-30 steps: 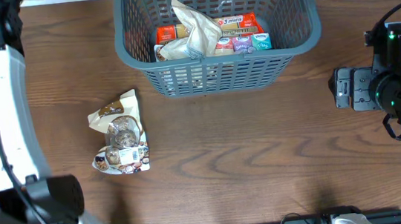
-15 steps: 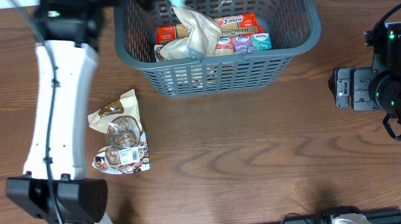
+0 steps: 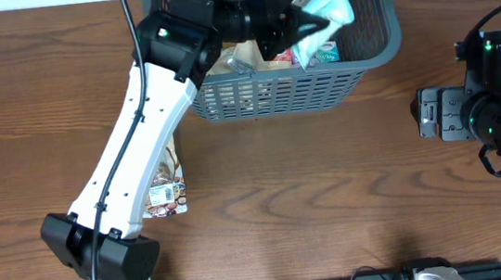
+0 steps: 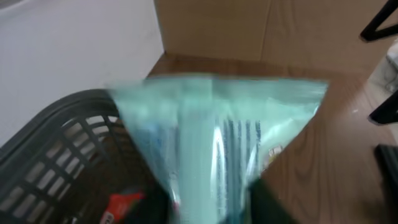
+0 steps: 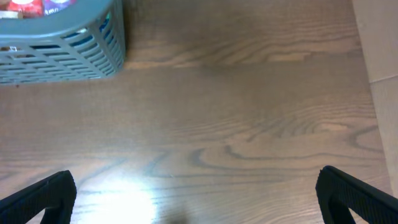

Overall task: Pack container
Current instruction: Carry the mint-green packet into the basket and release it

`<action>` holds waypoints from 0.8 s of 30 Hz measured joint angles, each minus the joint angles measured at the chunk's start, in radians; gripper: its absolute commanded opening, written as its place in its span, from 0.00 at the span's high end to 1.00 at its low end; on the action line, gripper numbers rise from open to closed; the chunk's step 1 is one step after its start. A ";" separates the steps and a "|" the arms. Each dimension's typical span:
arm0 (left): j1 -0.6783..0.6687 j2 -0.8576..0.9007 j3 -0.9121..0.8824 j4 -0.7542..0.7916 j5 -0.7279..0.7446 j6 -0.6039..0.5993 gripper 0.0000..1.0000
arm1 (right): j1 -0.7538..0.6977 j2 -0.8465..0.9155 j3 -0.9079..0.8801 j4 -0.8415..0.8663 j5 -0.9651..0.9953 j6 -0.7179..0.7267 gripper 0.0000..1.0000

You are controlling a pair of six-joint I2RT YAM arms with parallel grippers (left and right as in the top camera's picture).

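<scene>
The dark grey lattice basket [image 3: 379,33] stands at the back middle of the table, with snack packets [image 3: 321,53] inside. My left gripper [image 3: 307,8] is over the basket's right half, opening to let go of a light teal packet [image 3: 327,1]. In the left wrist view the teal packet [image 4: 217,137] fills the middle, with the basket rim [image 4: 56,118] below left and a red packet [image 4: 121,202] inside. My right gripper [image 5: 196,199] is open and empty over bare table at the right, and the basket corner [image 5: 93,46] shows at upper left.
A beige and brown snack bag [image 3: 167,191] lies on the table left of centre, partly hidden by my left arm. The right arm's forearm and gripper are at the right edge. Cardboard stands at the right side of the table.
My left arm has swung from the far left across to above the basket, carrying the teal packet to the right. The right arm has not moved.
</scene>
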 measured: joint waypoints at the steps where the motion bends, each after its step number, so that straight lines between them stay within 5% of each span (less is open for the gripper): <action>1: 0.000 0.003 0.000 -0.003 -0.003 0.003 0.41 | 0.000 0.000 0.000 -0.006 0.000 0.000 0.01; 14: 0.002 0.040 -0.001 -0.020 -0.013 0.003 0.26 | 0.000 0.000 0.000 -0.022 0.000 0.000 0.01; 24: 0.138 0.040 0.000 -0.015 -0.218 -0.076 0.26 | 0.000 0.000 0.000 -0.018 0.000 0.000 0.01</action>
